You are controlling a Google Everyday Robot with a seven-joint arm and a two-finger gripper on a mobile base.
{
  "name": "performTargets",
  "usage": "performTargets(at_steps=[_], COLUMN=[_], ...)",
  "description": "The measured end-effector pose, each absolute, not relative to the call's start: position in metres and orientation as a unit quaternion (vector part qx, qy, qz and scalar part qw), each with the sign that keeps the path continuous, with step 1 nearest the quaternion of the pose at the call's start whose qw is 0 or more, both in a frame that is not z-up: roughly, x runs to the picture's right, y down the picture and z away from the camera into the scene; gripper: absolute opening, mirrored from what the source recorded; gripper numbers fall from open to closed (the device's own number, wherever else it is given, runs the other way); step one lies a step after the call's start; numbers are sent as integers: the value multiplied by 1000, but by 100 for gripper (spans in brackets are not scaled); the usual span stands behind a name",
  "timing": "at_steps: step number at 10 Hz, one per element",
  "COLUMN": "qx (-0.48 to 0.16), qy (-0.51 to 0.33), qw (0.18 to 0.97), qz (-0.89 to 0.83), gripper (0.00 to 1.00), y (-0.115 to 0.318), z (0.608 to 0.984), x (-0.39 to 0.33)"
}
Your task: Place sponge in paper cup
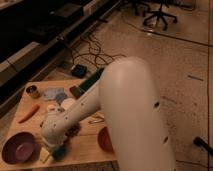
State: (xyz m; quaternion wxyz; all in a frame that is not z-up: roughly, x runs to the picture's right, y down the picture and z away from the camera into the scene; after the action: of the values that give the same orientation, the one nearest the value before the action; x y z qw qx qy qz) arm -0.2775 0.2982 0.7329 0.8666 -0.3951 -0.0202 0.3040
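Note:
The teal-green sponge [59, 152] lies near the table's front edge, next to a pale yellow block [45, 156]. My gripper [54, 146] is at the end of the white arm, low over the sponge and touching or nearly touching it; the arm hides most of it. The white paper cup [67, 104] stands upright near the middle of the table, behind the gripper and apart from it.
On the wooden table [82, 150] are a purple bowl [17, 147] at the front left, an orange carrot-like piece [27, 113], a metallic can [33, 91], a blue-grey cloth [52, 93] and an orange-brown bowl [104, 140] partly behind my arm. Cables lie on the floor beyond.

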Motion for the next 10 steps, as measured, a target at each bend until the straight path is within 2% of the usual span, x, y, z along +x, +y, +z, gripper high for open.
performTargets(at_steps=[6, 10], qx=[-387, -412], qy=[7, -10], qw=[853, 838], qz=[350, 358], gripper=[80, 80], y=[249, 259], z=[678, 691], x=[-270, -274])
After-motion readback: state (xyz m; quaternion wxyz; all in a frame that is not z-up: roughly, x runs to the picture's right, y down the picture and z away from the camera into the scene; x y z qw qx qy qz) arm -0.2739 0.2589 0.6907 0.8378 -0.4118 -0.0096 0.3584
